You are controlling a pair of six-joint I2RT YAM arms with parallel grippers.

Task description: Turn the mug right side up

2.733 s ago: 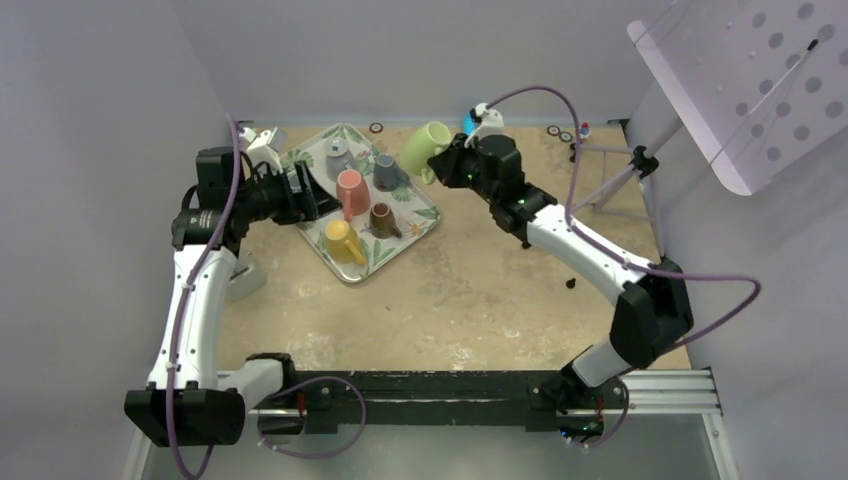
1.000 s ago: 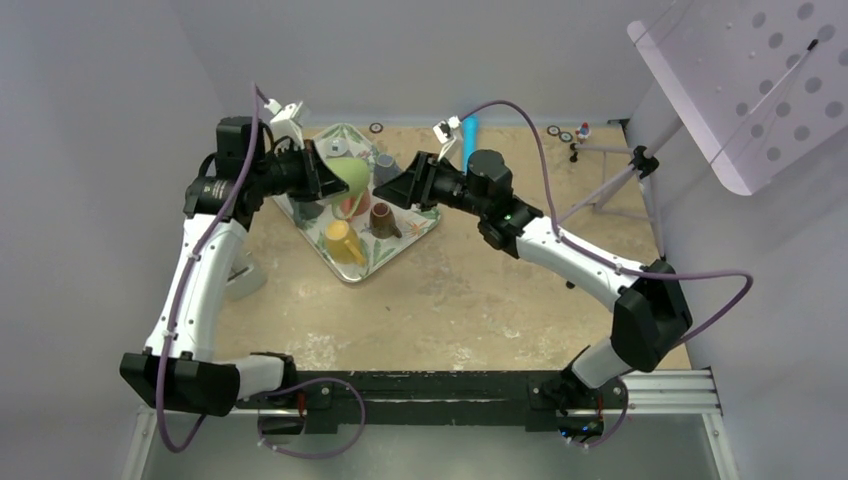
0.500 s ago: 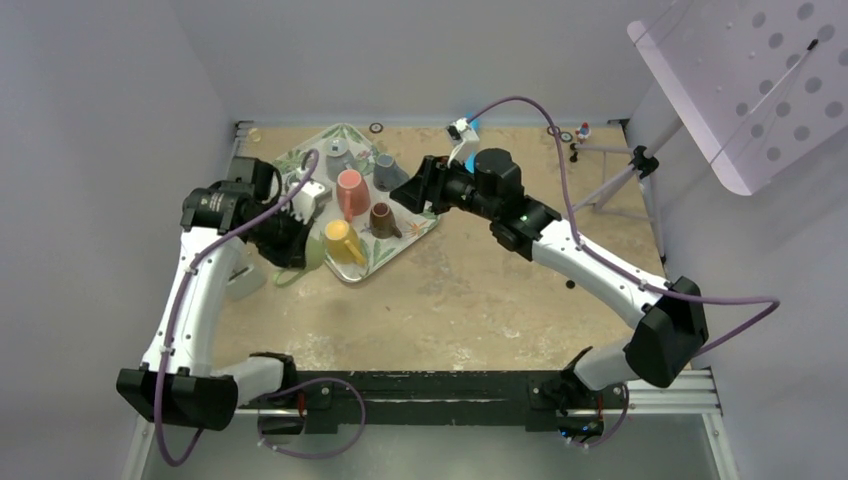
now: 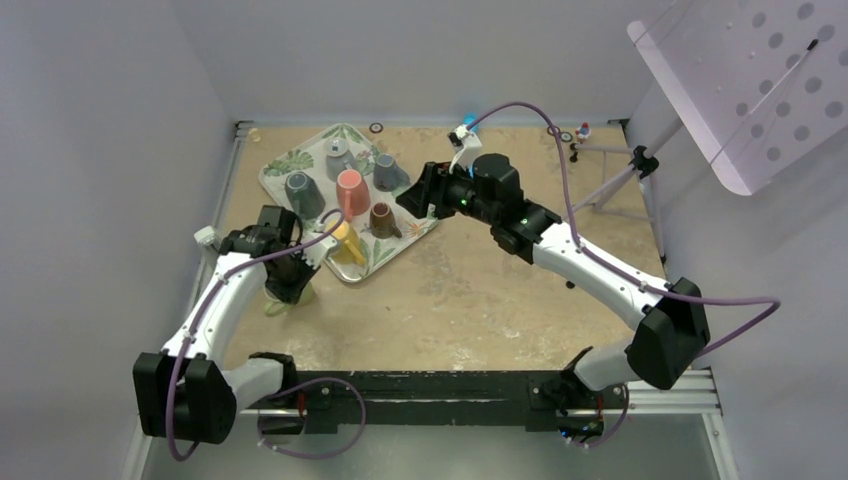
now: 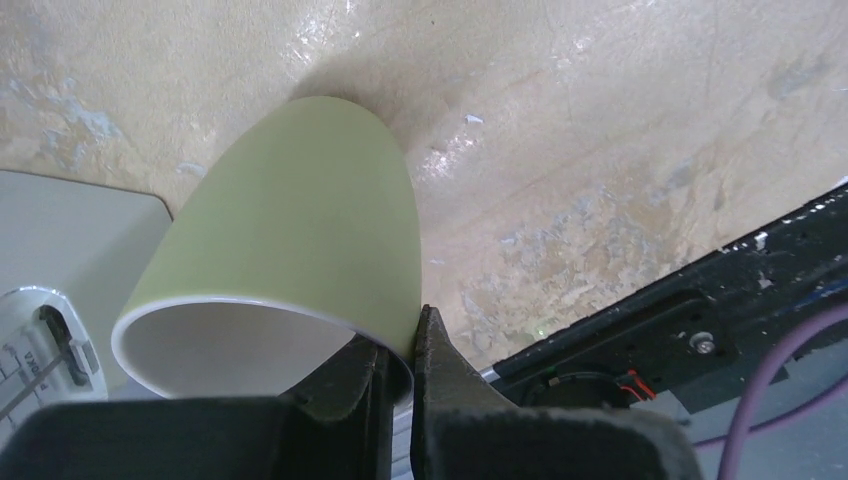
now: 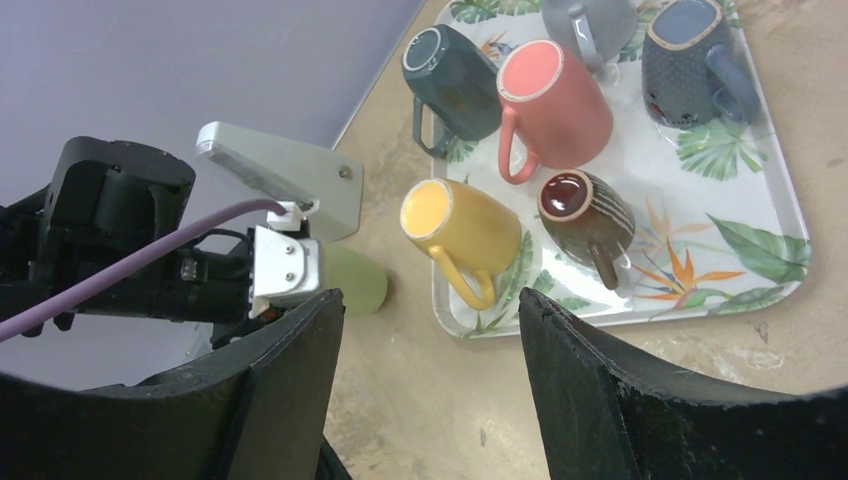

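The light green mug (image 5: 300, 200) is tilted over the table, with its white mouth towards the wrist camera and its closed end down by the surface. My left gripper (image 5: 400, 345) is shut on its rim, one finger inside and one outside. From above, the left gripper (image 4: 290, 278) and the mug (image 4: 296, 298) sit just off the tray's front left corner. The mug (image 6: 356, 280) also shows in the right wrist view. My right gripper (image 4: 415, 195) hangs open and empty above the tray's right edge, shown as the right gripper (image 6: 430, 300).
A leaf-patterned tray (image 4: 422, 226) holds several mugs: yellow (image 4: 342, 240), pink (image 4: 350, 190), brown (image 4: 381, 218), dark teal (image 4: 302, 192), blue-grey (image 4: 388, 172) and grey (image 4: 338, 158). A grey scale (image 5: 50, 300) lies beside the green mug. A lamp stand (image 4: 640, 165) stands at the back right.
The left arm has carried the green mug from above the tray down to the table in front of the tray's left corner. The right gripper has opened.
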